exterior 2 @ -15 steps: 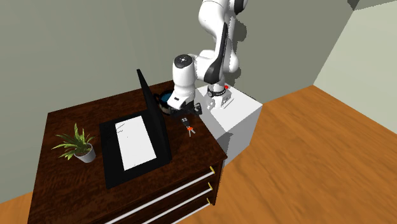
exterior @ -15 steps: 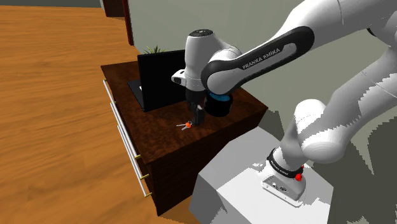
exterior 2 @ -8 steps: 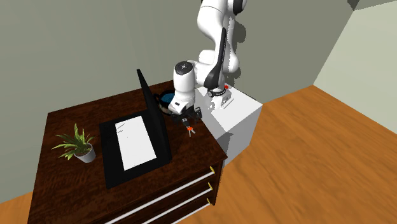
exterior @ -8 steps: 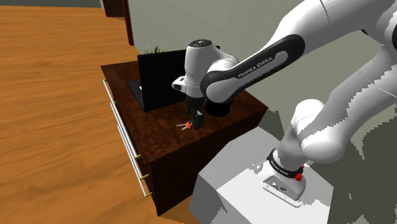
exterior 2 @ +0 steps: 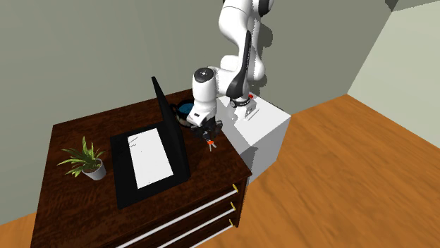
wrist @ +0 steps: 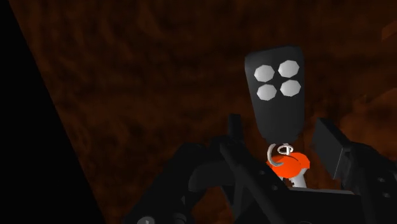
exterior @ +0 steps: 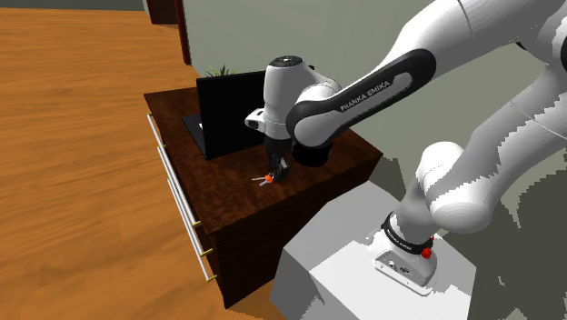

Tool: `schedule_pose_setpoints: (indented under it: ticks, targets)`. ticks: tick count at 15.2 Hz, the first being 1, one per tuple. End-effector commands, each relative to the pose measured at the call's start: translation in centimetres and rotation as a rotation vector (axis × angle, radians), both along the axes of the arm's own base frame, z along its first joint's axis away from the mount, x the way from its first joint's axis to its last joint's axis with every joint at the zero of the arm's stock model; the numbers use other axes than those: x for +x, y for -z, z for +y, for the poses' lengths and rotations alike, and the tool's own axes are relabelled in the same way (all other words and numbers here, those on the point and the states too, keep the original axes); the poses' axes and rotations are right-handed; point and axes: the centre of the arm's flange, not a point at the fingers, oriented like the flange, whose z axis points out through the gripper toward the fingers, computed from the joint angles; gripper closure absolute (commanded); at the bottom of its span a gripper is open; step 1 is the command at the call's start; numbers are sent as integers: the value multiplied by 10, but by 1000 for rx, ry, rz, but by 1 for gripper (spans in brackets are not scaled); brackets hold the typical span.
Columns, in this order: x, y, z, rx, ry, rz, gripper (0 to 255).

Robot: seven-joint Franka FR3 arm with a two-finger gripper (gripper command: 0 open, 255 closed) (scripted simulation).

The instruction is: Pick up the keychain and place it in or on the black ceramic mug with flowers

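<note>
Dark wooden dresser (exterior: 232, 179): pincer (wrist: 281, 130) spread apart, straddling the keychain (wrist: 275, 95).

A dark brown wooden dresser (exterior 2: 211, 172) stands against a plain grey-green wall (exterior 2: 92, 56) on an orange-brown plank floor (exterior 2: 338, 183). Its drawers carry pale bar handles (exterior 2: 204, 208). On top sits an open black laptop (exterior 2: 148, 158) with a white keyboard panel. Beside it, near the far corner, is a small green leafy plant (exterior 2: 86, 160) in a pale pot.
</note>
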Motion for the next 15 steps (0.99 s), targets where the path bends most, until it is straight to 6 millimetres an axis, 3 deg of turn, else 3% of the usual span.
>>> schedule_pose_setpoints:
  ticks: [1,7,15]
  targets:
    - [0,2,-1,-2,3,3,255]
    - [0,2,-1,-1,3,3,255]
    - [0,-40,-1,-2,3,3,255]
